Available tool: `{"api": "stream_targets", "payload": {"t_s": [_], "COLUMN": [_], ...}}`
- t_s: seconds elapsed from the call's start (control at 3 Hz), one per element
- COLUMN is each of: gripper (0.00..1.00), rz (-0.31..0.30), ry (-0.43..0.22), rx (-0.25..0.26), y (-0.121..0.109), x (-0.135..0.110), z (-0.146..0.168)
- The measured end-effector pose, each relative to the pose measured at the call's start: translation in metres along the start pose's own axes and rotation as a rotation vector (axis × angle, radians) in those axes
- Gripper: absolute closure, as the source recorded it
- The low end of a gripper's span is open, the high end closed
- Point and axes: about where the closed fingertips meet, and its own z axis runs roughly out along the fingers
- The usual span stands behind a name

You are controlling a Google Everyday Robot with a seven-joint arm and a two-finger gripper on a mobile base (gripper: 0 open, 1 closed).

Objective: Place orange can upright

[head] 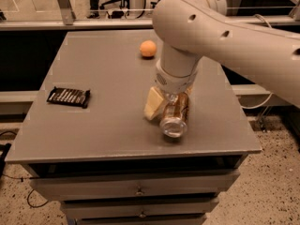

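My gripper (165, 110) is low over the table (108, 139), a little right of the centre of the frame, at the orange can (175, 118) that lies on its side there. The can takes the lower right of the tabletop, near the front edge. To the left of me there is free room as far as the dark packet (68, 96) near the left edge. An orange ball (148, 48) sits in the upper middle, well apart from me. My own arm (234, 32) covers the upper right, so I cannot tell the room there.
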Motion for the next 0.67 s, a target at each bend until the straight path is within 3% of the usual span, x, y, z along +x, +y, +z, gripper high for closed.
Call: {"api": "stream_targets", "payload": {"t_s": [0.33,0.67], "gripper": [0.48,0.72], "rz": [0.045,0.05], "ry": [0.008,0.006], "rx": [-0.006,-0.007], "y": [-0.0088,-0.01], "x": [0.0049,0.0047], "z": [0.0027,-0.0002]}}
